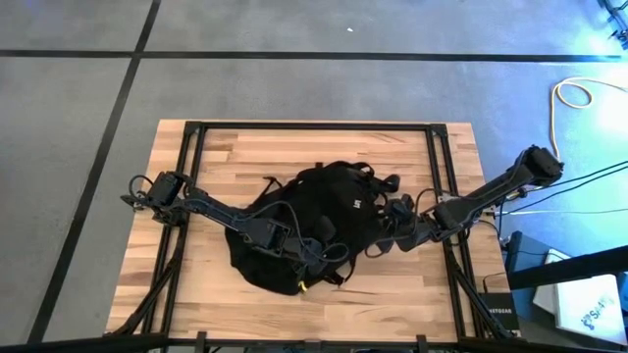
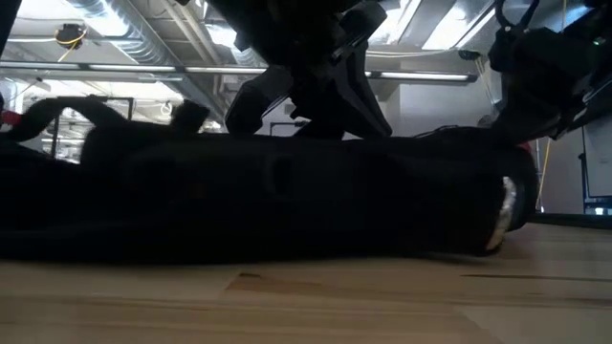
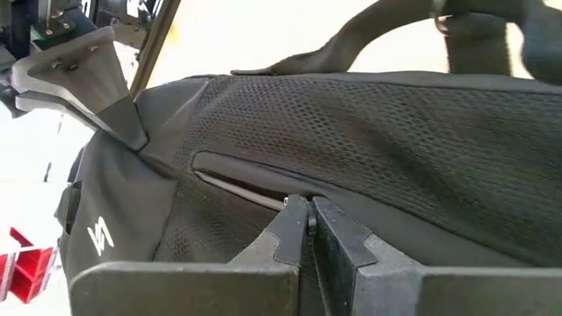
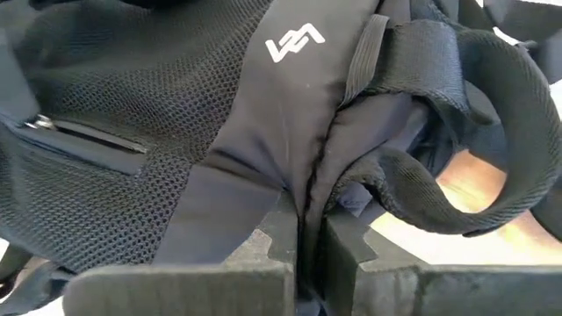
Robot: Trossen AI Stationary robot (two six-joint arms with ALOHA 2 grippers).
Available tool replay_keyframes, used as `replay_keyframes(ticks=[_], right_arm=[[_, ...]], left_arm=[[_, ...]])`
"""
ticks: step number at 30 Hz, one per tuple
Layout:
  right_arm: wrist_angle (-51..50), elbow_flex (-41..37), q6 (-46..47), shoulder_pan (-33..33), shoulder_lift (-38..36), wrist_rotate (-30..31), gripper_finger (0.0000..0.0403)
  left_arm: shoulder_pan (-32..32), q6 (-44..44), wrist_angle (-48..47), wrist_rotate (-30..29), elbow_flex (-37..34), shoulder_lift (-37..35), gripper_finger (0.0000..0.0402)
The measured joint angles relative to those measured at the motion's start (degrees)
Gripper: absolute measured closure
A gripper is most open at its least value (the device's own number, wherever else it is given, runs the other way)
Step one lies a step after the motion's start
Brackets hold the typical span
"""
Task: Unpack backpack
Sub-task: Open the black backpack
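Your left gripper (image 3: 307, 219): jaws closed, pinching zipper pull (image 3: 287, 202) at mesh pocket seam of backpack (image 1: 304, 226). Your right gripper (image 4: 309, 233): jaws closed, clamped on fold of backpack fabric just below white logo (image 4: 294, 42), thick strap loop (image 4: 474, 149) curling beside it. In high view, backpack lies flat at centre of frame on wooden tabletop (image 1: 226, 152), left arm reaching in from left, right arm from right, both grippers on bag.
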Motion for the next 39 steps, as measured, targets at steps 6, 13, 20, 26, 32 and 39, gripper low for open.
replay_keyframes(ticks=[6,13,20,26,32,39], right_arm=[[-8.59,-0.02,5.00,-0.02,-2.43,0.99,0.0401],[-14.96,-0.02,9.66,-0.02,-4.05,1.27,0.0401],[-22.13,-0.02,16.80,-0.02,-4.06,1.07,0.0400],[-24.86,-0.07,18.17,-0.04,-4.04,0.40,0.0401],[-25.56,-0.04,18.99,-0.04,-4.04,0.24,0.0401],[-27.60,-0.07,20.99,-0.04,-4.02,-0.04,0.0401]], left_arm=[[-0.20,-0.12,-0.07,0.07,0.00,0.00,0.0401],[-0.31,-0.45,-0.08,0.22,-0.02,0.00,0.0401],[-0.65,-1.34,-1.05,0.07,-0.04,0.00,0.0401],[-0.88,-2.16,-1.46,0.06,-0.07,0.00,0.0401],[-1.66,-3.37,-2.22,-0.50,-0.07,-0.14,0.0401],[-3.20,-8.42,-7.51,-1.93,-0.11,-2.12,0.0401]])
